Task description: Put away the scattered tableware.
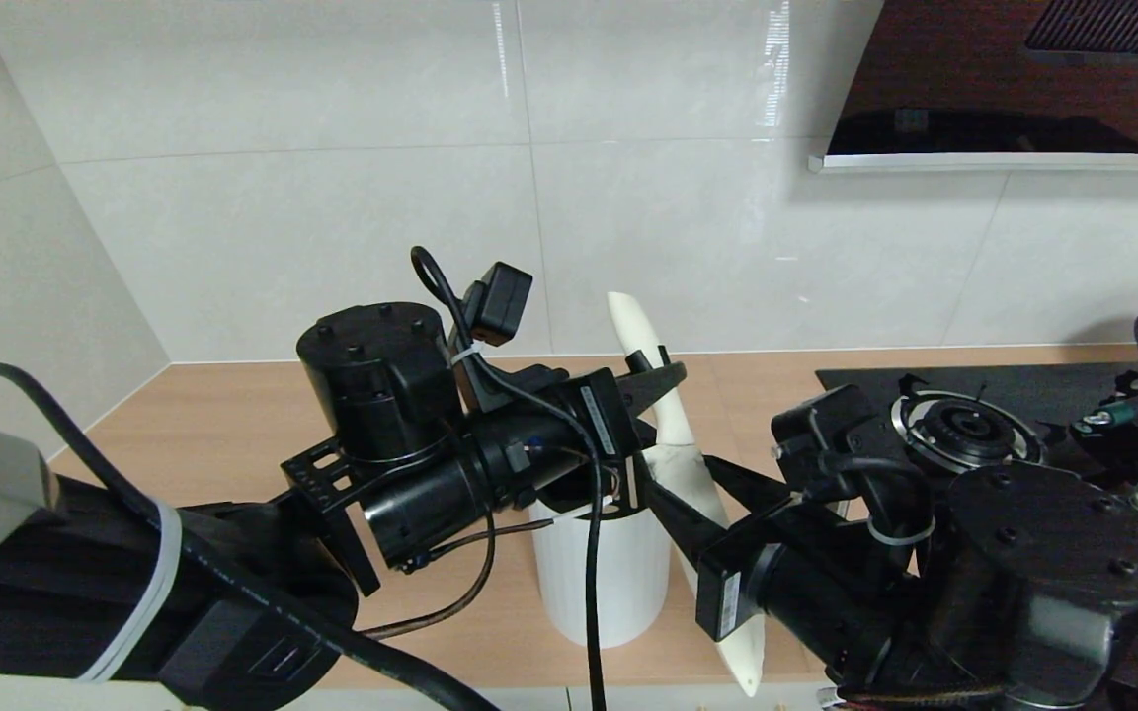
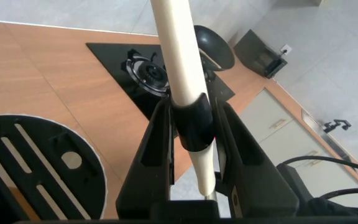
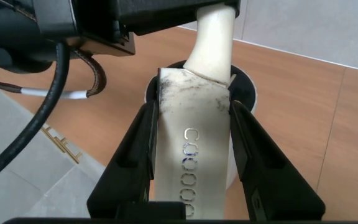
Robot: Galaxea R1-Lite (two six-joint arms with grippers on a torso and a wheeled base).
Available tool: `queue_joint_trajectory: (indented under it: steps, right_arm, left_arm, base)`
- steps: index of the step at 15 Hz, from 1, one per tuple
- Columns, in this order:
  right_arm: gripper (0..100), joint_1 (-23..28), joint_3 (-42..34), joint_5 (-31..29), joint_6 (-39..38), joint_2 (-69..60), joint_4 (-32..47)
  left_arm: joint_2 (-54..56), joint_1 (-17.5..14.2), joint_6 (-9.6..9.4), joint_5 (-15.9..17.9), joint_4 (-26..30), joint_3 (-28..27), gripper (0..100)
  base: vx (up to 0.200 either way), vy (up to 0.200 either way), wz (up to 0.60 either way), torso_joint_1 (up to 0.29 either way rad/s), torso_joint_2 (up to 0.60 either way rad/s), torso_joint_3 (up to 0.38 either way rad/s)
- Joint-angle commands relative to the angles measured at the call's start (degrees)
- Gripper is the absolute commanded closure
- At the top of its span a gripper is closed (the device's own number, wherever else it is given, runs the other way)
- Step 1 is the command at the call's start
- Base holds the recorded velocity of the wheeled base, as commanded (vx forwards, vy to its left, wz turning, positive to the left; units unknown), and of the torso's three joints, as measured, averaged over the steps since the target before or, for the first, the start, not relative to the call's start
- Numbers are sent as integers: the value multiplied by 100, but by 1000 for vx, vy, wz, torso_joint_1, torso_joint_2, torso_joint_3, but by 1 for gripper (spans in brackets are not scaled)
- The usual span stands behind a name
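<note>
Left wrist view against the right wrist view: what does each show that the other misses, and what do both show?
Only the left wrist view shows the stove and pan. Only the right wrist view shows the knife's blade. Both show the knife's handle, held by the left gripper, and the holder.

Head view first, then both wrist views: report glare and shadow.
Head view: vertical glare streaks on the glossy white wall tiles. Left wrist view: the cream knife has a brightly lit handle. Right wrist view: its blade is evenly lit, no glare.
</note>
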State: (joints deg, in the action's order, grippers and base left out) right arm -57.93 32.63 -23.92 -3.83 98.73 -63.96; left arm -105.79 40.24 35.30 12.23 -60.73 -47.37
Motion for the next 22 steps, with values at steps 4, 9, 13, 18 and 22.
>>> queue_joint_trajectory:
  steps: [4,9,13,18,22]
  right_arm:
    - [0,1,6,-131,5,-3,16]
    - [0,1,15,-131,5,-38,7]
    - [0,616,-11,-69,75,-618,77]
    - [0,1249,-3,151,216,-1137,780]
    - [0,1354,-3,159,216,-1067,789]
  left_arm:
    - [23,1,3,-1,-9,0,100]
    - [67,1,3,-1,-9,0,100]
    - [595,-394,-349,-115,-202,0,100]
    - [1298,-966,-1887,-291,-211,44,100]
    - [1684,-966,-2862,-309,-211,334,100]
  base:
    - [0,0,0,0,0,0]
    - [0,0,0,0,0,0]
    - [0,0,0,0,0,0]
    - [0,0,0,0,0,0]
    - [0,0,0,0,0,0]
